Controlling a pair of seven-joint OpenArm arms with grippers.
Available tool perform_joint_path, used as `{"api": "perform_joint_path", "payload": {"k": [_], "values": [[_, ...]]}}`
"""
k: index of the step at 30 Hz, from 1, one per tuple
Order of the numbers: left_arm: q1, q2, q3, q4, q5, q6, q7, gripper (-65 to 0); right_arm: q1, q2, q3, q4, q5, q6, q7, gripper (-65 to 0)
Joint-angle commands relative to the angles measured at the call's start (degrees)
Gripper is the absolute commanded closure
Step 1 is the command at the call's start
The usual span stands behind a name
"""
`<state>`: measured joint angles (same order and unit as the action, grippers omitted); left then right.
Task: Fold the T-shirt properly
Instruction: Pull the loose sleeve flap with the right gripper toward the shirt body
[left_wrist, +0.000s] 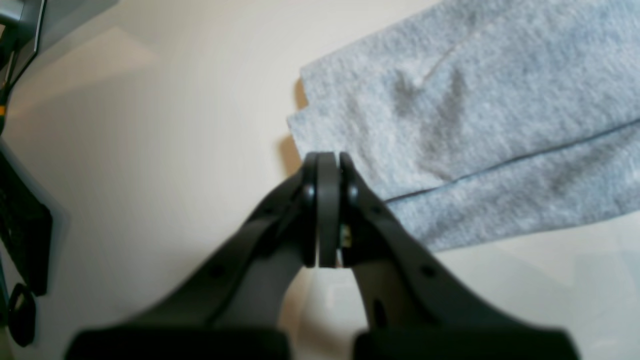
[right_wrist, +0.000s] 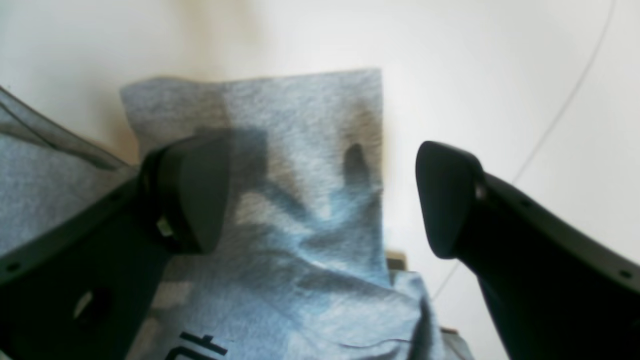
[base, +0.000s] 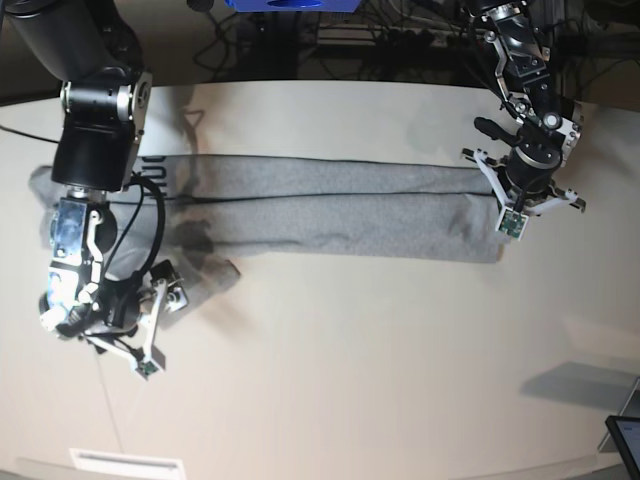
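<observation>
The table (base: 350, 340) was spanned by the T-shirt (base: 330, 210), laid as a long folded band with its long axis running across the base view; one sleeve flap (right_wrist: 305, 165) lay directly between and below the parted fingers of the right gripper (right_wrist: 325, 195), which was released and held nothing; the left gripper (left_wrist: 327, 165) was seen clenched and empty, just beside the opposite end; the right arm was judged nearer the loose flap.

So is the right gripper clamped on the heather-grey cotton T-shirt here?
No, the right gripper stands wide open, with the grey T-shirt lying loose between its fingers.
</observation>
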<state>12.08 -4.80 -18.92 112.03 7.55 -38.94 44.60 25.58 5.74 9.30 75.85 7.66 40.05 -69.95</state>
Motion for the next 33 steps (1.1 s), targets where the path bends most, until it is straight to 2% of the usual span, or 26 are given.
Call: {"api": "perform_joint_path", "payload": {"k": [1,9,15,27,33], "values": [[-0.3,-0.4,0.2,1.1,-0.2,0.4,-1.0,0.0,1.9,0.4,0.2,-0.5,0.5,-0.1,1.7,-55.6],[-0.3,-0.4,0.3,1.1,-0.2,0.4,-1.0,0.0,5.7,2.0,0.1,-13.4,0.5,-0.1,7.7,-55.6],[0.5,-0.4,-0.1,1.0,-0.2,0.4,-1.0,0.0,8.1,2.4,0.0,-16.9,0.5,-0.1,9.2,-55.6],[1.2,-0.8,-0.2,1.0,-0.2,0.3,-1.0,0.0,9.4,3.2,-0.2,-27.2,0.2,-0.1,17.7,-55.6],[1.2,-0.9,-0.2,1.0,-0.2,0.3,-1.0,0.0,9.3,4.4,-0.3,-27.1,0.2,-0.1,18.2,-55.6]]}}
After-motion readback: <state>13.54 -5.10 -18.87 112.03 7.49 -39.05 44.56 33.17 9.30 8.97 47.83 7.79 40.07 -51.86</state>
